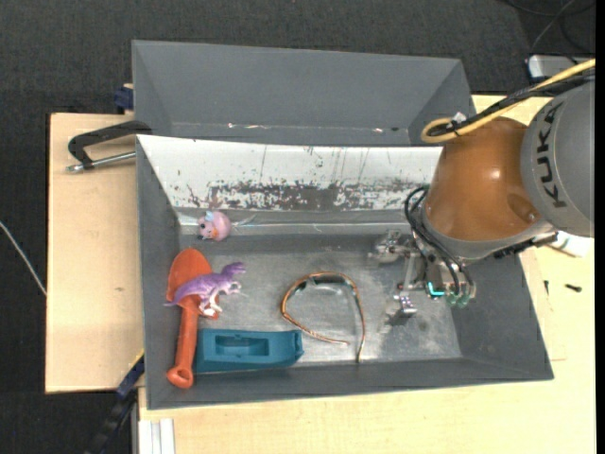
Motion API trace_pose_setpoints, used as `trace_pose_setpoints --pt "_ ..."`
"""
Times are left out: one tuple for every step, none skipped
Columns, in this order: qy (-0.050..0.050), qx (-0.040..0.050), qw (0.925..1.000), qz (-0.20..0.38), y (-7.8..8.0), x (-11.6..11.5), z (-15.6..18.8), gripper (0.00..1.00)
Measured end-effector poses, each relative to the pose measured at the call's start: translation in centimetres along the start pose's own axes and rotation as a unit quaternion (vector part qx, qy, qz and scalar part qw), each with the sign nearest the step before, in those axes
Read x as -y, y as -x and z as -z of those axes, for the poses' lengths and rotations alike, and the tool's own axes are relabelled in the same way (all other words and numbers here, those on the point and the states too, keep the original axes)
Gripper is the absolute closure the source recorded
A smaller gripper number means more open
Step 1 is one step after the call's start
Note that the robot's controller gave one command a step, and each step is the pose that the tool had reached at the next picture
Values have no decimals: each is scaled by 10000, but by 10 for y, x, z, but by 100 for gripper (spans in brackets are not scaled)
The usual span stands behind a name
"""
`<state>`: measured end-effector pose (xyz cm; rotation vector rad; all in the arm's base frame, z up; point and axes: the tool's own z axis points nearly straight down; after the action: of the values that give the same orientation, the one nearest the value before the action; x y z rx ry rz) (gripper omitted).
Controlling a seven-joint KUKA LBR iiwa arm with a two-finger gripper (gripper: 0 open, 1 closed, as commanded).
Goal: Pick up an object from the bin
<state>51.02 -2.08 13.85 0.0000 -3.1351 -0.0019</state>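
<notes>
Arm link: grey, rounded, at the frame's right edge; bore dark lettering, cut off by the edge.
Orange cover: glossy amber-brown dome, right of centre.
Tan cable: ran from the upper right corner and looped at the cover's top.
Black cables: bundled at the cover's lower left rim.
Gripper: slender bare grey metal, with a small green-teal light beside it.

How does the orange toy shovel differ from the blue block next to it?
The orange shovel is long and thin, with a broad blade; the blue block is short and boxy, with a recess on top. The shovel runs front to back; the block lies across, along the front wall. A purple dinosaur rests on the shovel's blade; nothing rests on the block. Both lie flat at the bin's left front.
</notes>
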Motion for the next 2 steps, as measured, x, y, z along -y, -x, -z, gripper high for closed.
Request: trace_pose_setpoints --pt "-2 37 10000 3 2 0 3 0" --pt "-8 73 9999 152 15 -14 -37 0"
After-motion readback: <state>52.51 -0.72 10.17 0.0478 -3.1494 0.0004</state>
